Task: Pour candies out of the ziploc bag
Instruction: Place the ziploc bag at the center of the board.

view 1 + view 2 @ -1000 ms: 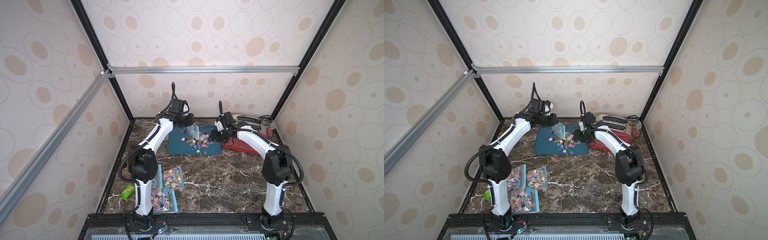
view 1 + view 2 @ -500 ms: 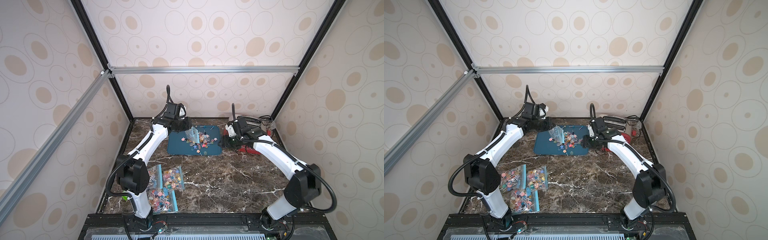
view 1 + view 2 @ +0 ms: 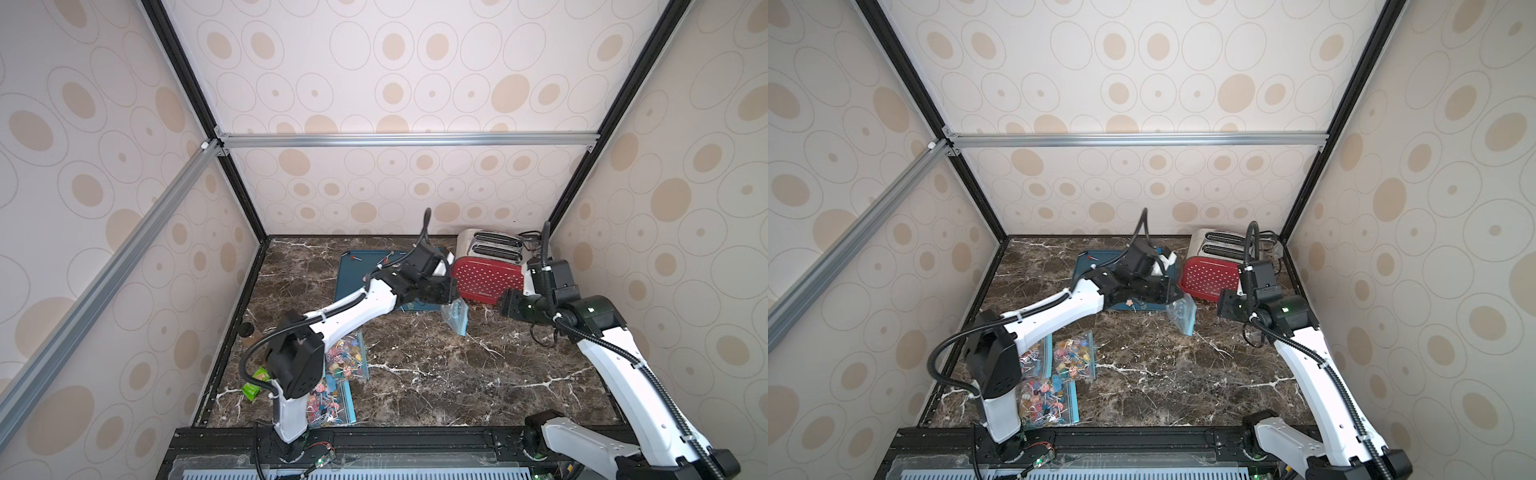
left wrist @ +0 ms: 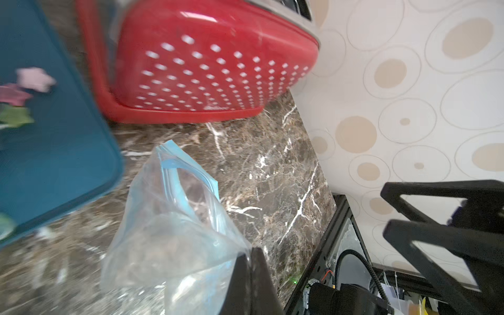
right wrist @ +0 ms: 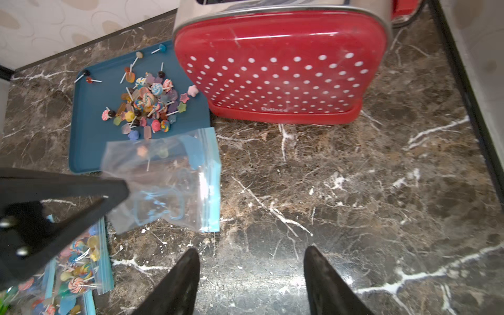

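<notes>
The clear ziploc bag with a blue zip strip hangs limp by one corner from my left gripper, which is shut on it. It hangs low over the marble, just off the teal tray's corner and in front of the toaster. The candies lie heaped on the tray. A couple show through the bag's plastic; I cannot tell whether they are inside it. In both top views the bag dangles between the arms. My right gripper stands open and holds nothing, a short way right of the bag.
A red polka-dot toaster stands at the back right, close behind the bag. Full candy bags lie by the left arm's base, with a green packet beside them. A black cable loop hangs from the right arm's wrist.
My left arm has swung the bag rightwards off the tray to the marble in front of the toaster. My right arm has drawn back to the right, jaws still apart.
</notes>
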